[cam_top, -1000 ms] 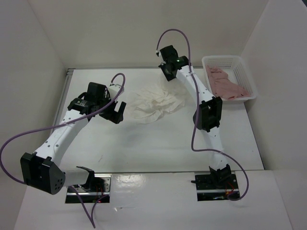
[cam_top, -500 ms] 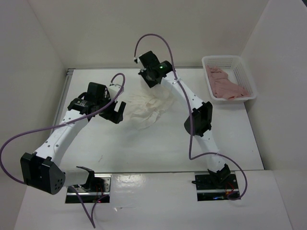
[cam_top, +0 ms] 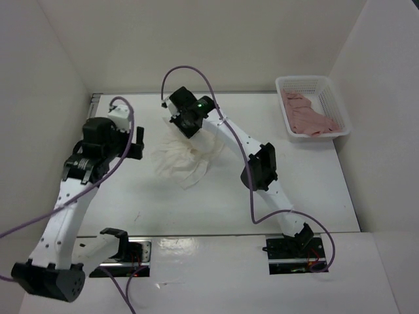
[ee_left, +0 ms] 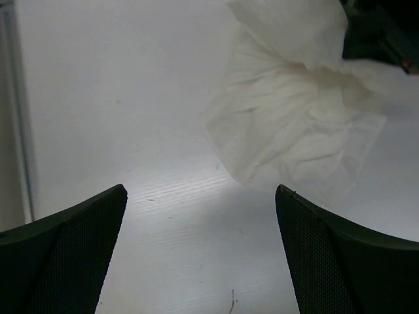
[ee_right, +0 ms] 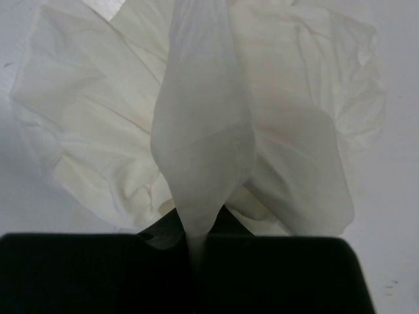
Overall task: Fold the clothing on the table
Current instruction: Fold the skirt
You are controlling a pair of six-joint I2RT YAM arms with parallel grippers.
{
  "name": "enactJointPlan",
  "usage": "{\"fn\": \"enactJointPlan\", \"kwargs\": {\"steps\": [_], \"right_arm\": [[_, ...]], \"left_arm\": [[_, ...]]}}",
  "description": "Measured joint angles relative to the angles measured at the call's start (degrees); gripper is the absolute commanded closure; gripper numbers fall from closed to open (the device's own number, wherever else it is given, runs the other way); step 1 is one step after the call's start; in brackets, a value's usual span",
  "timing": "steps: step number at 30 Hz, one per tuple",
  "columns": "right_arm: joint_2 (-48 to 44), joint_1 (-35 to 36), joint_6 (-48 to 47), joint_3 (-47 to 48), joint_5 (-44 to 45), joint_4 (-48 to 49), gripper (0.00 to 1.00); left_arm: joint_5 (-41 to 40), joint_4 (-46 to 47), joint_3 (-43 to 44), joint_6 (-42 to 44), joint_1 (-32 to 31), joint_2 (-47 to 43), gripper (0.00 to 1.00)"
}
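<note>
Pinching the thin white ruffled garment (cam_top: 180,160) for folding, right fingers (ee_right: 275,275) are holding tight; left fingers (ee_left: 65,261) are hovering open, empty.

Plain white walls (cam_top: 262,39) all around

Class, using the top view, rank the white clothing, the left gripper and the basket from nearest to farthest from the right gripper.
1. white clothing: pinched in the right gripper.
2. left gripper: open, off to its left.
3. basket: far right, back corner.
</note>
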Motion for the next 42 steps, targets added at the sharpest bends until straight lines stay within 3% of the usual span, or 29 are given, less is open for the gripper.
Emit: {"fn": "enactJointPlan", "kwargs": {"steps": [5, 9, 12, 20, 26, 35, 42], "right_arm": [[1.14, 1.46, -0.28, 0.00, -3.19, -1.27, 1.00], [1.38, 2.45, -1.11, 0.00, -6.23, -2.58, 0.95], [1.62, 3.63, -1.88, 0.02, -7.98, -3.30, 0.85], [3.67, 9.53, -3.63, 0.13, -10.99, -4.85, 0.42], [3.78, 14.05, -4.85, 0.11, -13.07, -6.01, 0.21], [3.78, 16.13, -6.49, -4.04, -16.61, -7.04, 0.16], [-0.37, 14.84, -5.22, -7.96, -10.45, -6.12, 0.03]], "left_arm": [[-3.19, 2.27, -1.18, -1.73, 5.22, -10.34, 0.00], [-3.80, 3.72, -2.51, -1.90, 6.88, -11.96, 0.00], [-3.80, 3.67, -3.98, -1.90, 7.72, -11.63, 0.00], [-4.22, 3.78, -4.94, -1.90, 8.39, -12.44, 0.00], [-6.21, 4.11, -4.96, -2.47, 8.39, -12.61, 0.00], [-8.33, 4.44, -4.98, -3.41, 8.39, -12.74, 0.00], [-8.81, 4.59, -5.84, -3.41, 8.39, -13.18, 0.00]]}}
